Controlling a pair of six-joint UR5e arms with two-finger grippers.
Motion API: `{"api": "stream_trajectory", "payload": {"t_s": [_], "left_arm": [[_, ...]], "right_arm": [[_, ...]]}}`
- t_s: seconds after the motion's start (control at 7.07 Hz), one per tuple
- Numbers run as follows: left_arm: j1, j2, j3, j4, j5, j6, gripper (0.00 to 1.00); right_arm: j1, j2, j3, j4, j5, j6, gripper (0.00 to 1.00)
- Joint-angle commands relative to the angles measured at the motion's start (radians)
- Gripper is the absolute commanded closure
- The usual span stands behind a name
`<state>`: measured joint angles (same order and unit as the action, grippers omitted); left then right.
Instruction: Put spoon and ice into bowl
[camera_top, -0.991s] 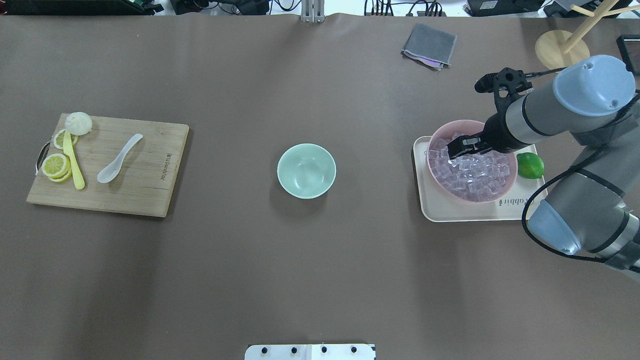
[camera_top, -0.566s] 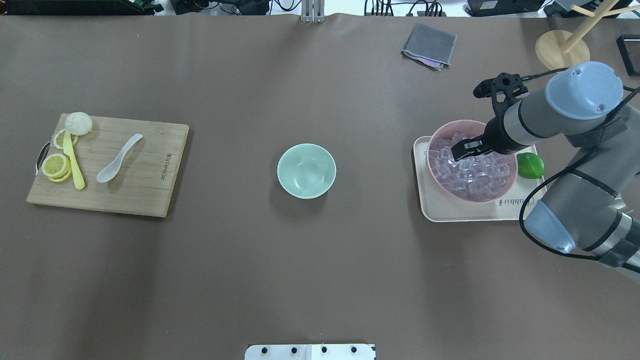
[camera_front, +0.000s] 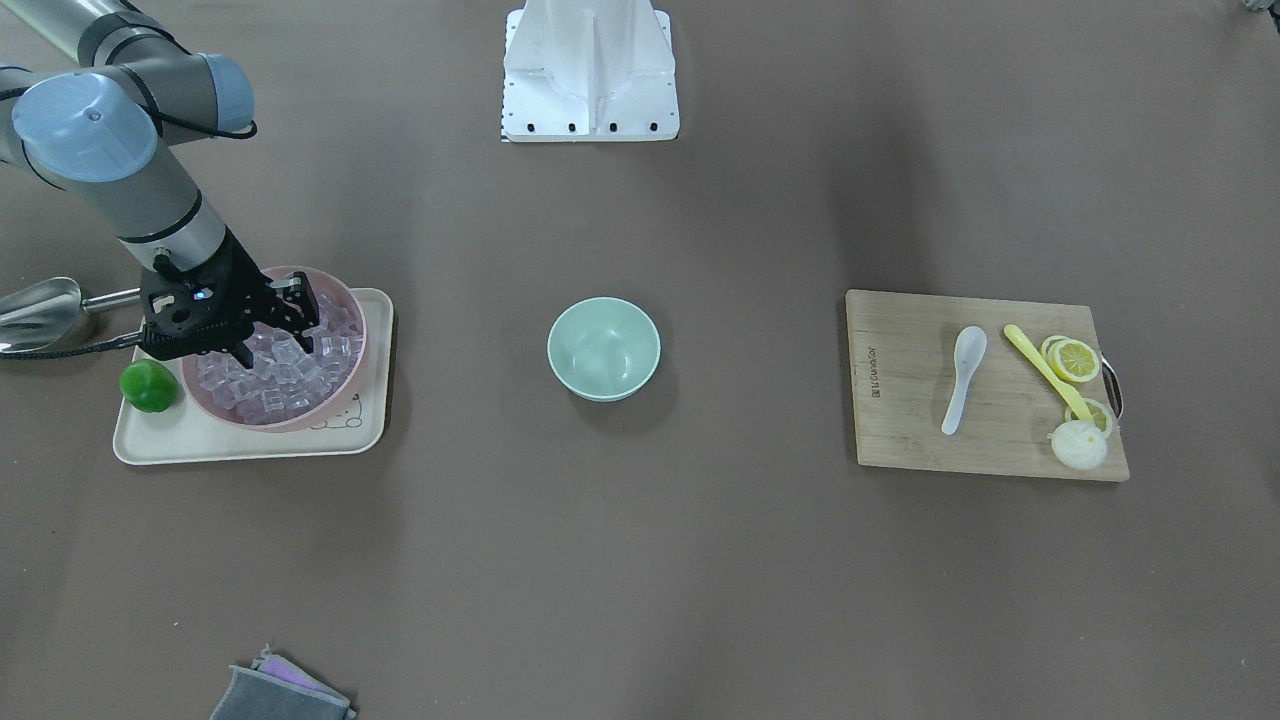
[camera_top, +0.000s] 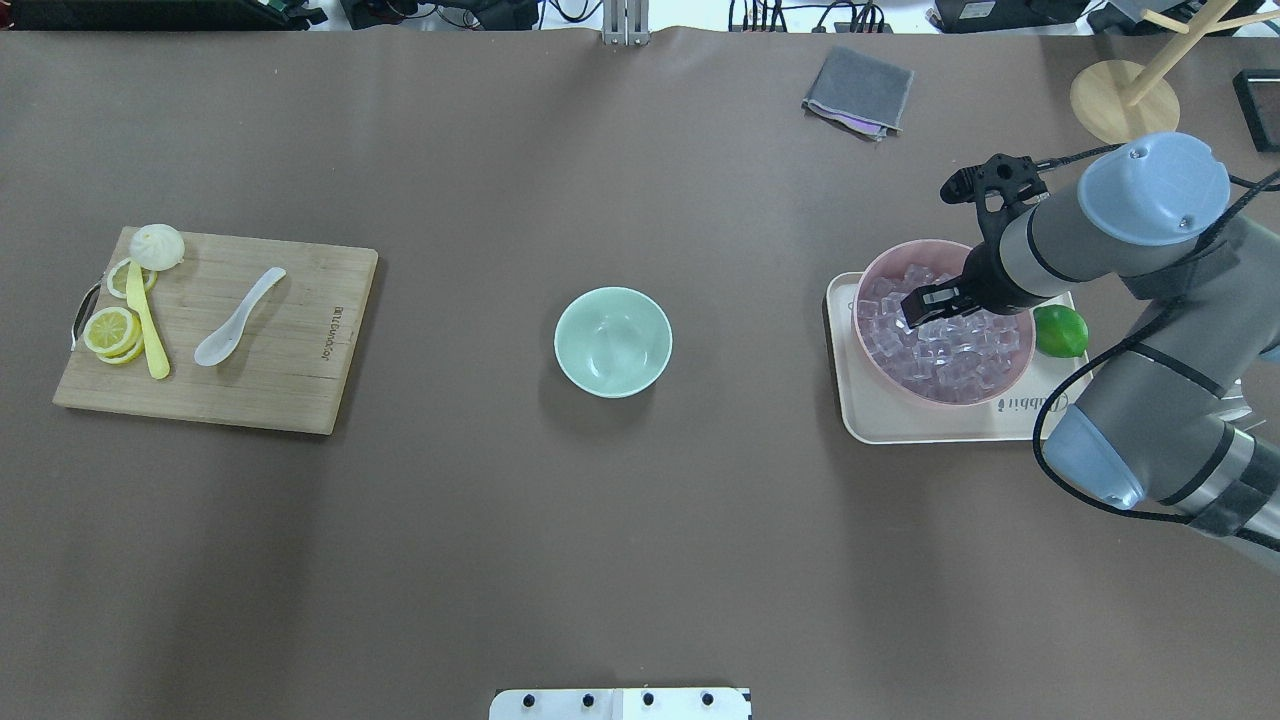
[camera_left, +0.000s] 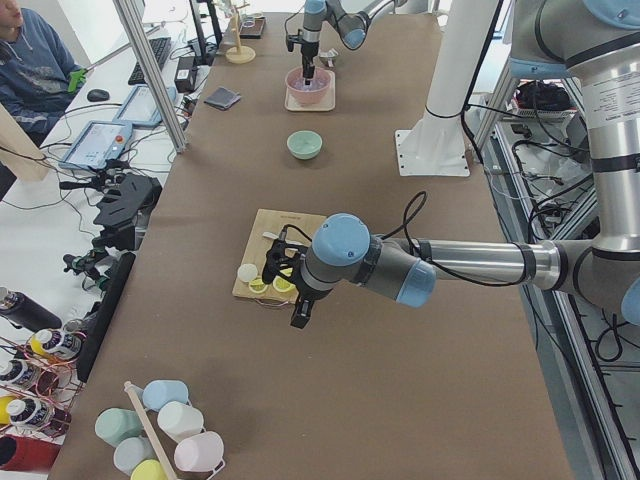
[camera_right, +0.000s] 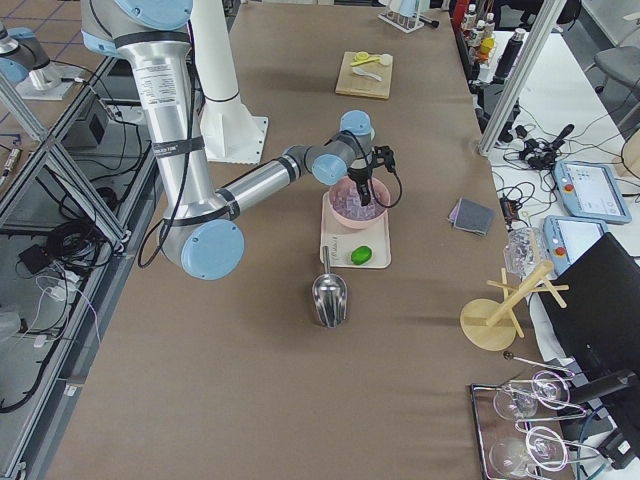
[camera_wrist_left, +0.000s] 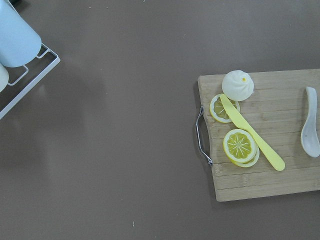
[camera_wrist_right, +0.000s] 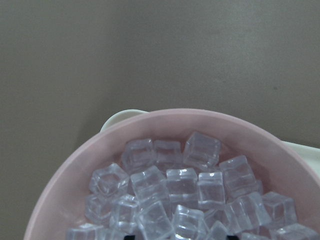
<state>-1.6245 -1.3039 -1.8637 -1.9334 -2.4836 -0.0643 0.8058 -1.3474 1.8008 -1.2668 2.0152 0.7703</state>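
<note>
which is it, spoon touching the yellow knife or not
Apart. The left wrist view shows bare board between the spoon and the yellow knife.

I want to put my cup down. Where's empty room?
The table is bare between the cutting board and the mint-green bowl, and between that bowl and the tray. The tray is crowded: pink bowl, lime.

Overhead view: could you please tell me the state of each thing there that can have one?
Small round mint-green bowl: upright, empty.
Small white soup spoon: lying flat on the wooden cutting board, untouched.
Large pink bowl: upright, filled with clear ice cubes.
Right gripper: open, pointing down over the ice cubes.
</note>
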Motion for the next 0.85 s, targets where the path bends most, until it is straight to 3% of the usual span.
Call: {"api": "stream_trajectory", "payload": {"t_s": [0.0, 0.42, 0.71], "left_arm": [[0.0, 0.0, 0.0, 0.001, -0.009, 0.0, 0.02], [0.0, 0.006, -0.002, -0.001, -0.012, 0.0, 0.02], [0.0, 0.009, 0.0, 0.001, -0.046, 0.0, 0.02]], "right_arm": [[-0.007, -0.001, 0.0, 0.0, 0.002, 0.004, 0.48], [-0.013, -0.009, 0.0, 0.0, 0.002, 0.004, 0.64], [-0.013, -0.009, 0.006, 0.0, 0.007, 0.007, 0.98]]}}
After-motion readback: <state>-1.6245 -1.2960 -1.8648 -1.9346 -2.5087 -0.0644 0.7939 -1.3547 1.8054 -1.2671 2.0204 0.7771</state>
